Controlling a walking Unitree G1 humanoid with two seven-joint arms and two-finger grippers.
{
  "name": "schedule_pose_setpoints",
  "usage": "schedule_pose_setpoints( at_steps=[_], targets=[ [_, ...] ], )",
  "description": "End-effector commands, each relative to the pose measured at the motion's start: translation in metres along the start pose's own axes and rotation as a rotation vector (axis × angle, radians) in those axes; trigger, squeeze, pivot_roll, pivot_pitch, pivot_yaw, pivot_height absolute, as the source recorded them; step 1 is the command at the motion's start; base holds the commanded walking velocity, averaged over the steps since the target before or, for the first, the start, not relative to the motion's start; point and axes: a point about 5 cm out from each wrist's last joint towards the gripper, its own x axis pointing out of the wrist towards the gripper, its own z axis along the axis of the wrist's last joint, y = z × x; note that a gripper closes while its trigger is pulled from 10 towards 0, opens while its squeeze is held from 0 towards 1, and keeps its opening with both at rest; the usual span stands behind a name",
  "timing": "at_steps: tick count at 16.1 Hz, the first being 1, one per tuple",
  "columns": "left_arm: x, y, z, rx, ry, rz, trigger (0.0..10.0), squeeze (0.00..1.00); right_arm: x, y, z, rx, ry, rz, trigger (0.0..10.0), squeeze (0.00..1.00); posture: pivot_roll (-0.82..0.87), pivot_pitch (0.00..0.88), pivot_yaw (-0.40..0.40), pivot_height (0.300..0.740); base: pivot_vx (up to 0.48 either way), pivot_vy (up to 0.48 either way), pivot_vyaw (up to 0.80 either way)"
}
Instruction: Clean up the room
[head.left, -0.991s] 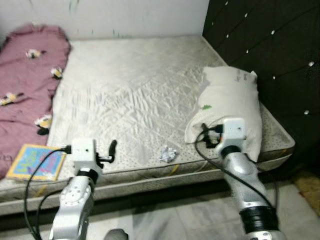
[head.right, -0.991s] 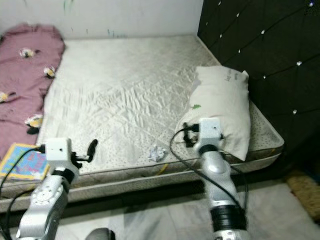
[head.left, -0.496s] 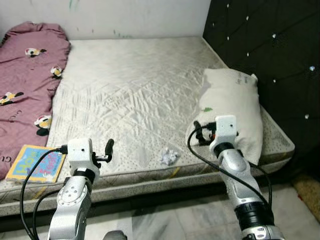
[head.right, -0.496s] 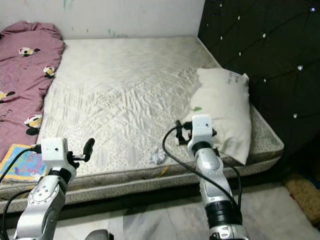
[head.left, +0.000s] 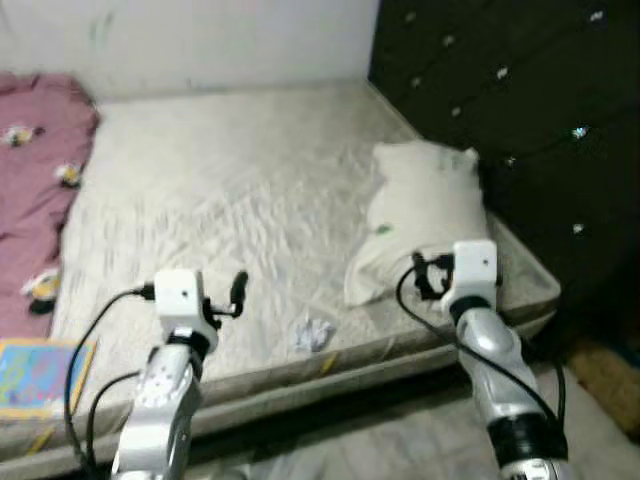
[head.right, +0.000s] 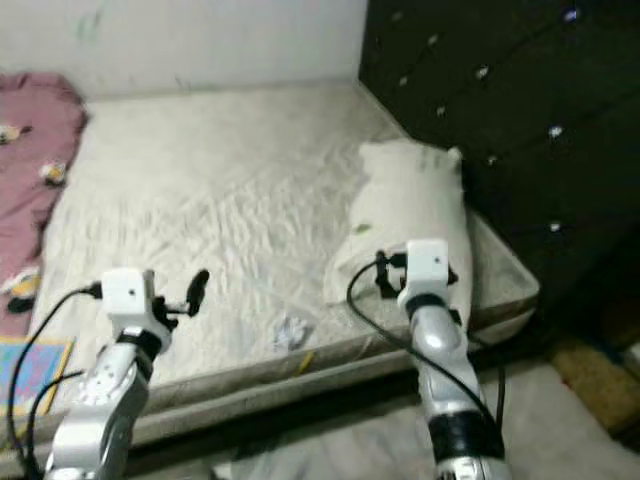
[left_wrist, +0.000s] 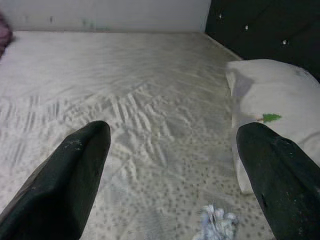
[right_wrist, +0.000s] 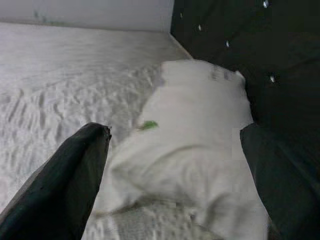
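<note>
Crumpled paper lies on the bare mattress near its front edge, between the two arms, touching nothing else; in the left wrist view it sits just ahead of the fingers. A white pillow lies on the mattress's right side beside the dark tufted headboard. The left gripper hovers above the front of the mattress with its fingers spread wide and holding nothing. The right gripper hangs just before the pillow's near end, its fingers likewise released and apart. A maroon blanket covers the mattress's left side, and a colourful book lies at the front left corner. Compared with half a second ago the whole scene has slid leftward and blurred, so the camera has turned right; paper, pillow and book lie where they did on the bed.
</note>
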Motion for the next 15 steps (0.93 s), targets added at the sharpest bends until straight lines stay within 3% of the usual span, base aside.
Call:
schedule_pose_setpoints(
  at_steps=[1, 3, 8, 13, 15],
  targets=[
    [-0.0027, 0.0114, -0.0005, 0.013, 0.006, 0.029, 10.0, 0.00, 0.0046, 0.0154, 0.0120, 0.006, -0.045, 0.049, 10.0, 0.00, 0.00, 0.000, -0.059, 0.740, 0.266, 0.000, 0.00],
    [-0.0029, 0.0115, -0.0009, 0.016, 0.007, 0.033, 10.0, 0.00, 0.0048, 0.0159, 0.0122, 0.002, -0.046, 0.053, 10.0, 0.00, 0.00, 0.000, -0.059, 0.740, 0.261, 0.000, 0.00],
    [-0.0026, 0.0118, 0.0020, -0.014, -0.016, 0.060, 10.0, 0.00, 0.0047, 0.0167, 0.0107, 0.000, -0.041, 0.054, 10.0, 0.00, 0.01, 0.000, -0.059, 0.740, 0.000, 0.000, 0.77],
    [-0.0021, 0.0126, -0.0016, -0.016, 0.006, 0.090, 10.0, 0.00, 0.0051, 0.0135, 0.0107, 0.002, -0.040, 0.044, 10.0, 0.00, 0.00, 0.000, -0.064, 0.740, 0.000, 0.000, 0.00],
    [-0.0023, 0.0125, -0.0023, -0.021, 0.008, 0.090, 10.0, 0.00, 0.0049, 0.0137, 0.0101, 0.009, -0.039, 0.043, 10.0, 0.00, 0.00, 0.000, -0.066, 0.740, 0.000, 0.480, 0.00]
  ],
)
